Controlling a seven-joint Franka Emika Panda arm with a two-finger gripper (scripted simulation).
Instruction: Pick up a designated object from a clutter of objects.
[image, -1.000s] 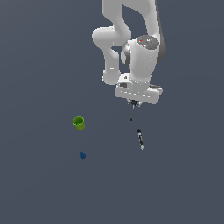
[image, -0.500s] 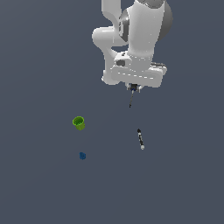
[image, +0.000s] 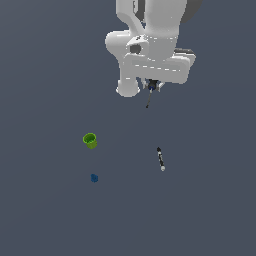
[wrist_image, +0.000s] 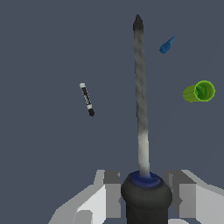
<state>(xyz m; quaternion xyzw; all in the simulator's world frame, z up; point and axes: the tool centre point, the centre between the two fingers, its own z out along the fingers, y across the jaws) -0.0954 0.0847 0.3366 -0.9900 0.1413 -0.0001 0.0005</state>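
1. Between the fingers of the hand (wrist_image: 144, 197), the screwdriver (wrist_image: 141, 100) is pinched by its dark blue-black handle; thin grey metal shaft points away from the hand, tip dark.
2. Exterior view: hand (image: 152, 87) high above the tabletop (image: 45, 215), screwdriver (image: 149, 100) hanging shaft-down beneath it, clear of the surface.
3. Green cup (image: 90, 140) sits well off from the hand, toward the exterior view's left; contents cannot be made out.
4. Small blue object (image: 94, 178) lies near the cup, apart from it.
5. Black-and-white marker (image: 160, 158) lies flat below the hand, untouched.
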